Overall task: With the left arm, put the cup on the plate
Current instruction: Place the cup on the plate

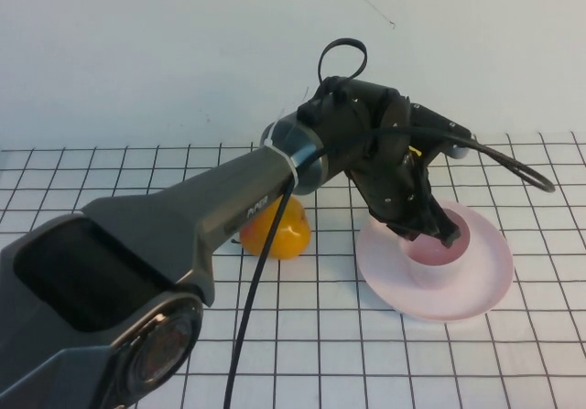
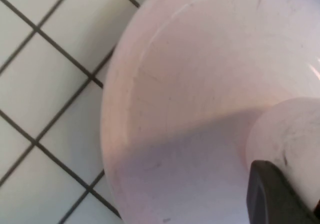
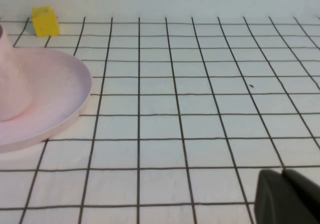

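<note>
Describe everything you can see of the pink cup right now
The cup is a small pale pink tumbler with no handle, smooth and plastic-looking, slightly tapered. It stands upright, mouth up, on the middle of the pale pink plate, its base touching the plate's floor. The left tool is at its rim, fingers reaching into and around the mouth. The wall looks faintly scuffed. The right tool is away from it, low over the gridded table.
</note>
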Controlling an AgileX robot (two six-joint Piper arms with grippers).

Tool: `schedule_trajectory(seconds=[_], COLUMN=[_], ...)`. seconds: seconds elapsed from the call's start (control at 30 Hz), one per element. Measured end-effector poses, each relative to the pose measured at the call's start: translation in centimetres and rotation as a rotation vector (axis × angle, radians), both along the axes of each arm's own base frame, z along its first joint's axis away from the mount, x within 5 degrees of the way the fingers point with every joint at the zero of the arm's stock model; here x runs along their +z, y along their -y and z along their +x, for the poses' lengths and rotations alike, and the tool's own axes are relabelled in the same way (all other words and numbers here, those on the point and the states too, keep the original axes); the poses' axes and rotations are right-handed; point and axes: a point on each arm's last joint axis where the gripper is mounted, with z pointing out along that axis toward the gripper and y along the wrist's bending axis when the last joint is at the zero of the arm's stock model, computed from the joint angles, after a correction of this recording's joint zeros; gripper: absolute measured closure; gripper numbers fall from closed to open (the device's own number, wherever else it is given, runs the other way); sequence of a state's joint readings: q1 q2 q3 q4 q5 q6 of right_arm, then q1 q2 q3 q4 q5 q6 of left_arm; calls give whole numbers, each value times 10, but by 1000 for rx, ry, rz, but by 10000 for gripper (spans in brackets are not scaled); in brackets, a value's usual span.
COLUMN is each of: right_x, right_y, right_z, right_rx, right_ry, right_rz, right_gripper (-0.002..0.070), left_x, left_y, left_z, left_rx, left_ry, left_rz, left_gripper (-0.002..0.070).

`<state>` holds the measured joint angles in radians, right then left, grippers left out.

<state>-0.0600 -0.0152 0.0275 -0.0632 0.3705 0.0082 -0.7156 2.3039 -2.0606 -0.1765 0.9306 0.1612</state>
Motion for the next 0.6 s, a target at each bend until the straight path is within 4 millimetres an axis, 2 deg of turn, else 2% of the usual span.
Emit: schedule_trajectory(seconds=[0.37, 0.47, 0.6], right_x=[0, 0, 0], right_y=[0, 0, 0], right_z=[0, 0, 0], right_rx=[0, 0, 0], right_ry=[0, 0, 0], right_rz=[0, 0, 0], right_gripper=[678, 678, 678], left_x=[-3, -3, -1], left_y=[3, 2, 1], left_z=[6, 6, 7], left_rx=[25, 24, 22], left_ry=[40, 48, 61], left_rz=[-22, -17, -9], left_gripper=[651, 563, 368])
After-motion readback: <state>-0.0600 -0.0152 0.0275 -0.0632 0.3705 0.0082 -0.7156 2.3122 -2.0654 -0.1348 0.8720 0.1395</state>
